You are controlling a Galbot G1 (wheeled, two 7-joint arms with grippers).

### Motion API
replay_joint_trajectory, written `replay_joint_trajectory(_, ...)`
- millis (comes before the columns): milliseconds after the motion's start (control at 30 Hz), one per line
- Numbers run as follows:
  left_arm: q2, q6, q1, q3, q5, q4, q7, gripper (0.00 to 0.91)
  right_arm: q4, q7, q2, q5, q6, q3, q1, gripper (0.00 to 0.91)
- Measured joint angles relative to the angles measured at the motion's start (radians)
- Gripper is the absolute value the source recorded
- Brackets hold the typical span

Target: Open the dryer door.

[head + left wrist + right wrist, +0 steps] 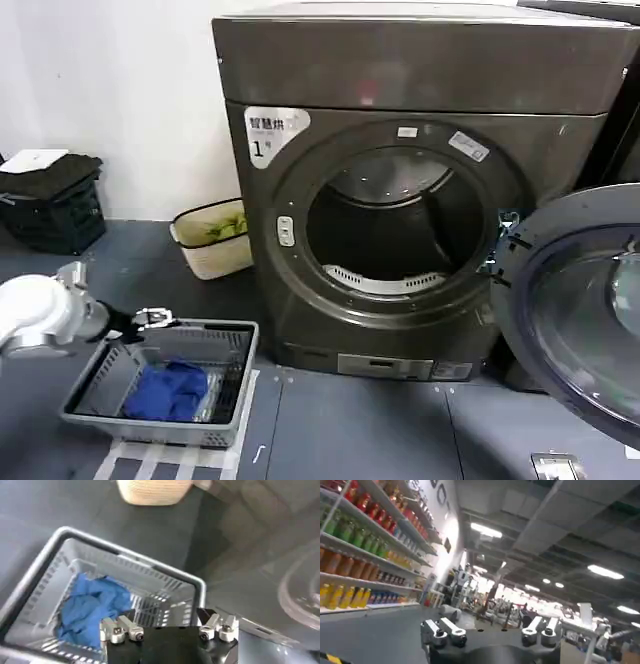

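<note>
Head view: the dryer stands against the wall, its door swung wide open at the right, drum exposed. The left tool hovers at the rim of a grey basket on the floor, holding nothing.

Left wrist view: the left tool spreads wide over the basket and blue cloth.

Right wrist view: the right tool, wide open and empty, faces shelves of bottles.

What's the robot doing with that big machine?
It is not touching the dryer. The dryer door already hangs wide open to the right, so you can see into the drum. The left gripper hovers, open and holding nothing, over a grey laundry basket with a blue cloth in it. The right gripper is open too, pointing up and away.
</note>
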Motion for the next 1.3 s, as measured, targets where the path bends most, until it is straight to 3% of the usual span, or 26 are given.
replay_joint_trajectory(367,0.045,0.000,0.113,-0.130,-0.098,0.058,-0.046,0.907,-0.038,0.001,0.000,0.012,0.039,0.021,-0.002,0.907)
replay_joint_trajectory(1300,0.066,0.000,0.202,-0.168,-0.128,0.074,-0.066,0.907,-0.096,0.027,0.003,-0.017,0.066,0.026,0.001,0.907)
